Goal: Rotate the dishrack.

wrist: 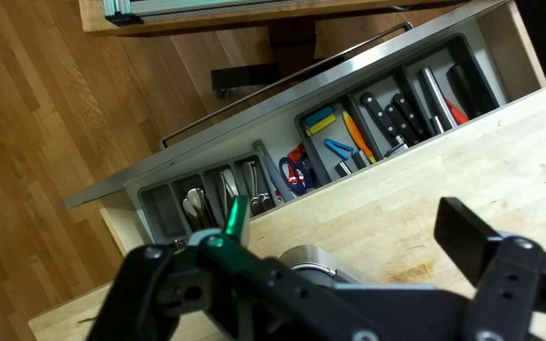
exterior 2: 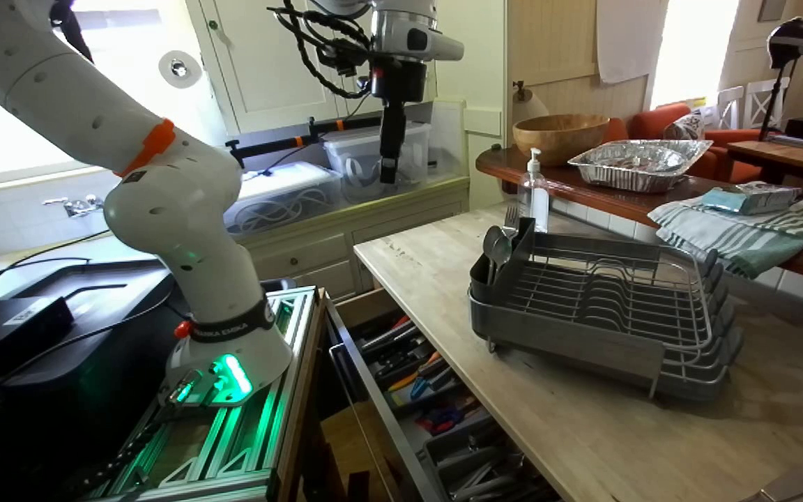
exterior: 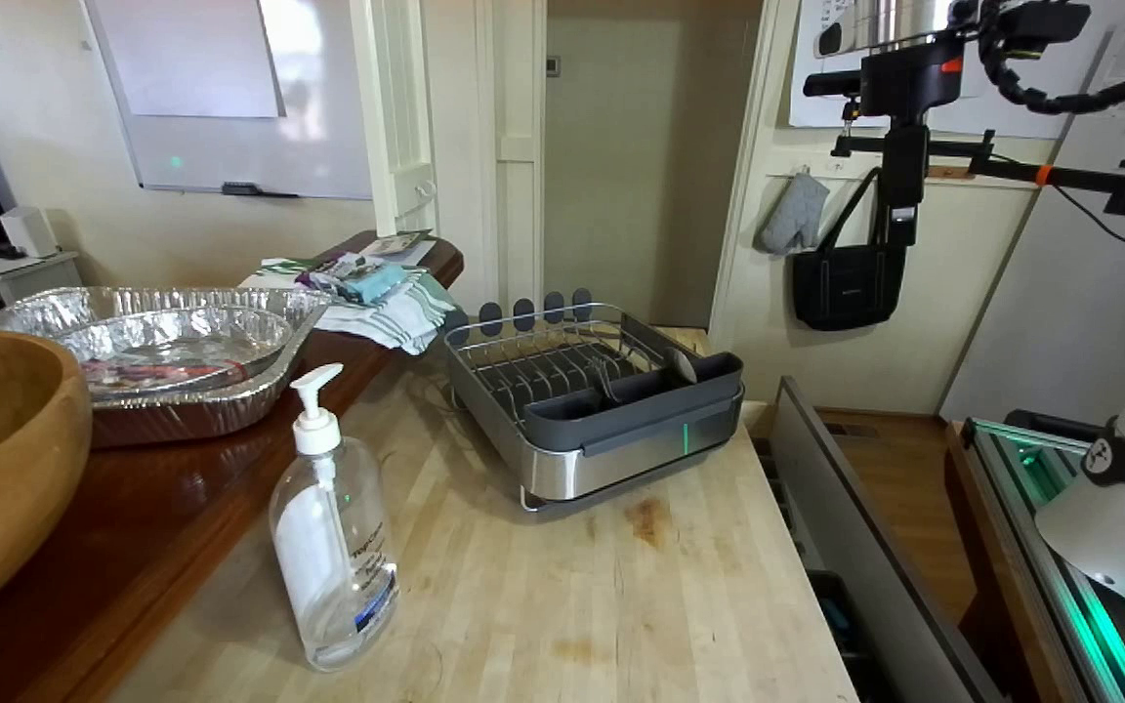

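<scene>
The dishrack [exterior: 611, 425] is a metal wire rack with upright prongs on a dark grey tray base. It stands on the light wooden counter in both exterior views [exterior 2: 597, 317]. A grey caddy with spoons and a fork sits at one end. In the wrist view only one rounded metal corner of the dishrack [wrist: 320, 258] shows; my gripper hides the rest. My gripper [wrist: 346, 222] is open, with nothing between its fingers. In both exterior views the gripper [exterior: 902, 229] hangs pointing down, well above the counter and apart from the dishrack; it also shows here [exterior 2: 389, 171].
A soap bottle [exterior: 333, 557] stands on the counter near the dishrack. An open drawer [wrist: 273, 142] with cutlery and tools juts out between counter and robot base. A wooden bowl [exterior 2: 558, 136], a foil pan [exterior 2: 642, 171] and towels [exterior 2: 729, 223] lie on the raised ledge.
</scene>
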Robot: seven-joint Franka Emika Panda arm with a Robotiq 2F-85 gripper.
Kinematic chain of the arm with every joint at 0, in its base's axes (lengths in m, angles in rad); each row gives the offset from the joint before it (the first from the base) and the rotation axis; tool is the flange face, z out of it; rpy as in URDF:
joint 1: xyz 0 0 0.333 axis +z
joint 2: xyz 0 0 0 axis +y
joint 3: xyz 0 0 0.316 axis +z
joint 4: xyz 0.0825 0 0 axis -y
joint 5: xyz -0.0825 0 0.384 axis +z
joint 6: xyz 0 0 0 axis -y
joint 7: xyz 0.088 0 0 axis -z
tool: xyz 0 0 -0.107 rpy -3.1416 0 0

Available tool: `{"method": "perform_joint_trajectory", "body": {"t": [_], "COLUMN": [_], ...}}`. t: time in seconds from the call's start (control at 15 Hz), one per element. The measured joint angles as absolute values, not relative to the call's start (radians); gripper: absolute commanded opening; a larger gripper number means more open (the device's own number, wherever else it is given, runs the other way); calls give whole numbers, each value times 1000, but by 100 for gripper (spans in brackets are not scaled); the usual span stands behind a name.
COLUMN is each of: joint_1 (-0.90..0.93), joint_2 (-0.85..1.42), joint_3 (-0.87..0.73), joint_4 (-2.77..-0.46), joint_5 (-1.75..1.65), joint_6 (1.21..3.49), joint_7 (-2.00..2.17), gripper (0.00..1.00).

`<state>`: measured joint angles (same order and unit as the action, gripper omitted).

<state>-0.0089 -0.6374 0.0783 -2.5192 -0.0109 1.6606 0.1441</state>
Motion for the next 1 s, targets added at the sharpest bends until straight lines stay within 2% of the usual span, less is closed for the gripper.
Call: {"method": "perform_joint_trajectory", "body": {"t": [0.6, 1.0], "joint_1": [-9, -69], "joint_2": [-637, -630], "joint_3": [77, 40], "joint_4": [-2519, -2530], "joint_5": [-11, -9], "joint_6": [1666, 1898], "joint_7": [146, 244], "gripper": [100, 100]}}
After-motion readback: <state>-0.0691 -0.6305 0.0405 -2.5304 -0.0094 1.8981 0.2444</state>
